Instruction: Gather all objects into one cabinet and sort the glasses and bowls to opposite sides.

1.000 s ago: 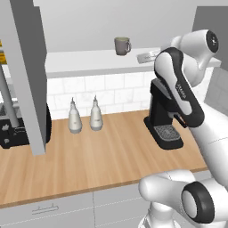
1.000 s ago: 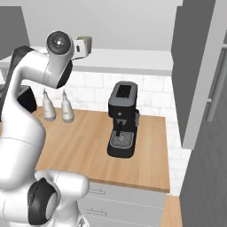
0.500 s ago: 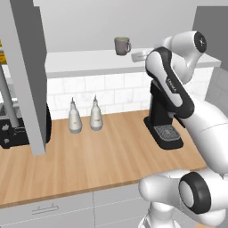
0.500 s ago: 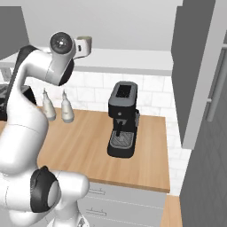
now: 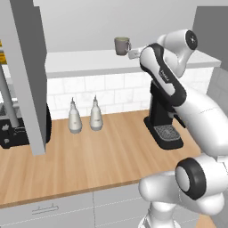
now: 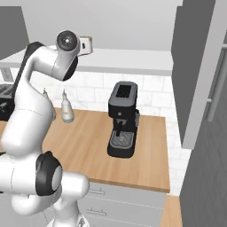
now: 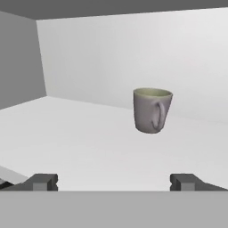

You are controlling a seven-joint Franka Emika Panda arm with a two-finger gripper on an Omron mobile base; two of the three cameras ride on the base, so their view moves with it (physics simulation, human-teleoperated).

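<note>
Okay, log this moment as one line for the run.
fingers: open, empty | grey mug: upright on cabinet board, ahead of fingers, untouched | phase: approach

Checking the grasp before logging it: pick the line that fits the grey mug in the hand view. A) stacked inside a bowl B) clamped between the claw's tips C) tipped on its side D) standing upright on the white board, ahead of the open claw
D: the grey mug stands upright on the white board, beyond the claw, whose tips are spread wide apart.
</note>
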